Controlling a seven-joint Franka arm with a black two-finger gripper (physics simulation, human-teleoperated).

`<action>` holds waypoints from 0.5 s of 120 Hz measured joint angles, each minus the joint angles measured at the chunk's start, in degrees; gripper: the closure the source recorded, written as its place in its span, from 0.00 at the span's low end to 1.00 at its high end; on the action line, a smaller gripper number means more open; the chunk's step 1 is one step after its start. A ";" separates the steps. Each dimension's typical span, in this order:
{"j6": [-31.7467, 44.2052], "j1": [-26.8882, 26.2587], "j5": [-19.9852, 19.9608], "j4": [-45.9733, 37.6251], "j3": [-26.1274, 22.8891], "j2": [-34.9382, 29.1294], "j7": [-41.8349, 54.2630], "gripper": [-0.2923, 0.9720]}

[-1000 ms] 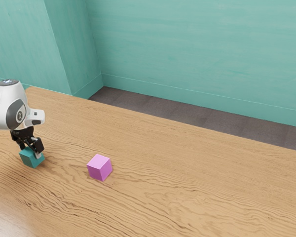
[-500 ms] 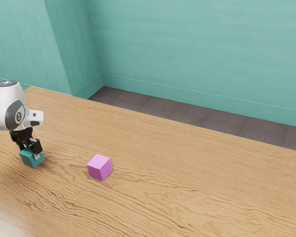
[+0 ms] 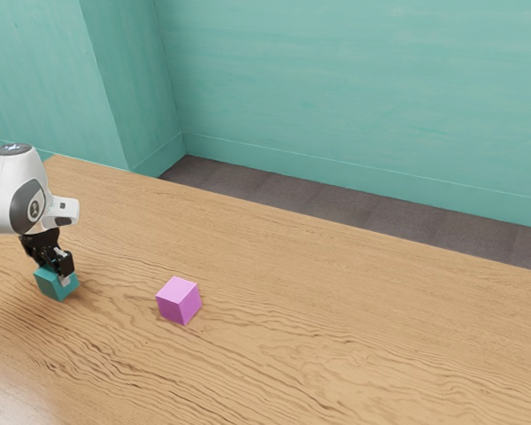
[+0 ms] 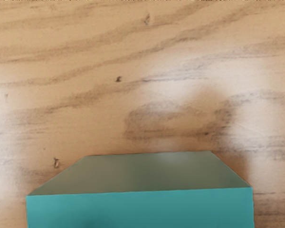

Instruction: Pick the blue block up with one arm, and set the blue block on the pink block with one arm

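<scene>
well, your tool (image 3: 57, 268) sits low at the exterior view's left, its fingers drawn in narrow against two sides of the blue block (image 3: 55, 285), which reads more teal than blue. the block is on the surface (image 3: 336, 345) or barely off it; you can't tell which from these pictures. the pinch looks to sit on the block's upper part, so the likeliest trouble is the block pivoting or sliding out between the fingers once you lift, more so if you rise quickly. the pink block (image 3: 179, 300) stands well apart, toward the exterior view's right. if you carry across too low, the held block could clip it and shove it along the wood. a top face that small is also unforgiving, so a release off centre or from too high could leave the blue block tipped off the side. the exterior view gives you the pink block, the open stretch between the two and how low the arm (image 3: 18, 199) is. the wrist view gives you the blue block (image 4: 140, 199) close under the hand, its top face sitting square and level, with soft shadows on the grain just beyond it.
</scene>
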 joint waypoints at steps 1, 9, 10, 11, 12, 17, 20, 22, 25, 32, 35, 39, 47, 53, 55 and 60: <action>-0.01 0.00 0.00 0.00 -0.01 -0.04 0.00 0.45; -0.15 -0.01 -0.15 0.02 -0.55 -0.55 0.01 0.46; -0.17 -0.03 -0.19 0.02 -0.61 -0.66 0.01 0.47; -0.21 -0.05 -0.23 0.01 -0.66 -0.80 0.01 0.47; -0.27 -0.06 -0.27 0.01 -0.72 -0.96 0.01 0.47; -0.80 -0.07 -0.50 -0.08 -1.52 -2.44 -0.03 0.48; -1.19 -0.11 -0.63 -0.11 -1.99 -3.33 -0.06 0.48; -1.45 -0.08 -0.77 -0.13 -2.52 -3.89 -0.09 0.48; -1.95 -0.08 -1.16 -0.12 -3.57 -4.83 -0.15 0.49; -3.27 -0.13 -1.88 -0.13 -5.94 -7.01 -0.53 0.49; -3.95 -0.22 -2.10 -0.15 -6.89 -7.94 -0.76 0.49; -4.84 -0.24 -2.40 -0.19 -8.08 -9.10 -1.16 0.50; -6.38 -0.15 -2.91 -0.99 -10.84 -11.63 -2.15 0.50; -7.28 -0.23 -3.45 -1.95 -12.89 -13.65 -2.99 0.51; -7.62 -0.07 -3.64 -2.20 -13.78 -14.31 -3.31 0.51; -8.42 0.12 -4.16 -2.53 -15.92 -15.50 -4.17 0.51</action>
